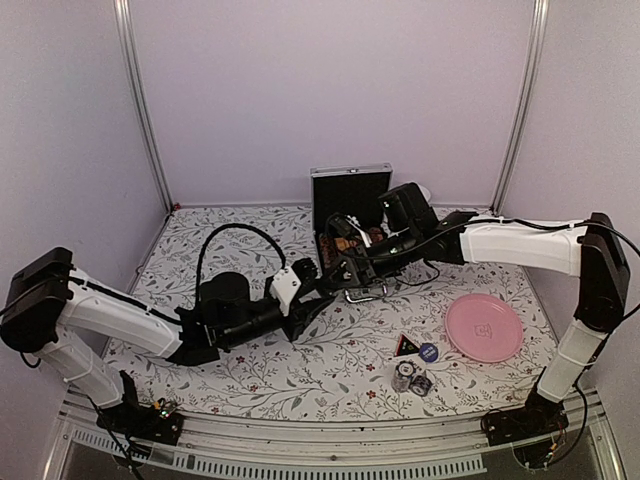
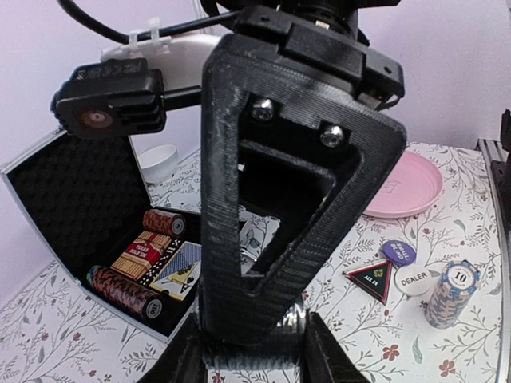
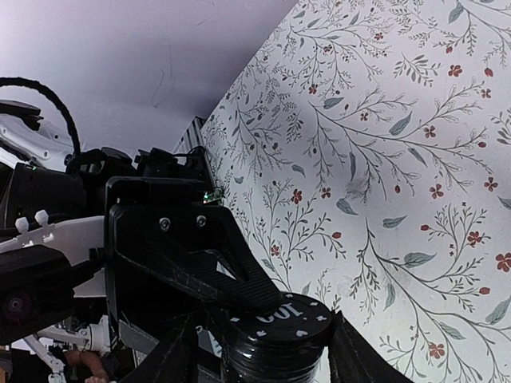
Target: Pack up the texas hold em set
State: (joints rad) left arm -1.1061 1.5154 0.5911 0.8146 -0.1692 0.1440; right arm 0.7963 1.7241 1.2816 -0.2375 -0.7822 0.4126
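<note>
Since chips are dense, stiff and slick-edged, a stack point(image 2: 451, 295) is probably best pinched low across its sides so it isn't sheared apart. The case point(image 2: 72, 199) is propped open mid-table; the stack, triangle point(image 2: 370, 278) and blue disc point(image 2: 398, 253) are parked by the plate point(image 2: 407, 187). A black "CUT" disc point(image 3: 279, 319) is between the right gripper's fingers; the left gripper point(image 2: 254, 327) spread can't be told. "ALL IN", "DEALER" and "10" can be read.

Pale lilac walls point(image 1: 330, 80) meet at silver corner posts point(image 1: 143, 100). The table point(image 1: 300, 385) wears a white cloth printed with leafy sprigs and small red flowers, evenly lit.
</note>
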